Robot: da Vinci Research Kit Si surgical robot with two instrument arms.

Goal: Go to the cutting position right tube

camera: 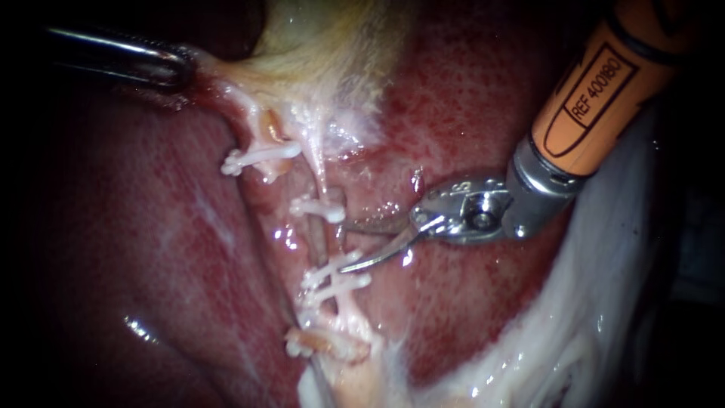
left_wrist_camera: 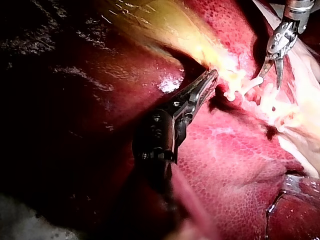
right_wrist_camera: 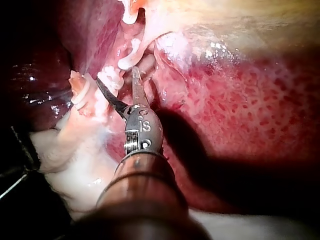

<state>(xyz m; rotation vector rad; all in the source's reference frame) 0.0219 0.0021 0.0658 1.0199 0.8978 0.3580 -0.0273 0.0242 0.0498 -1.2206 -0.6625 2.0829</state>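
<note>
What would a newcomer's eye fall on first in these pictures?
Most striking is the right instrument, orange-shafted, coming in from the upper right of the endoscope view with its jaws open at a thin tube near the centre. White clips cross that tube above and below the jaws. At the upper left, the left instrument grips the pale gallbladder.

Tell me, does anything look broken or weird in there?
Yes: the other tube, beside the right tube, looks parted, its two clipped stumps lying apart. The right tube is whole, white clips straight across it, the open blades of the right instrument close by. Nothing looks spilled.
</note>
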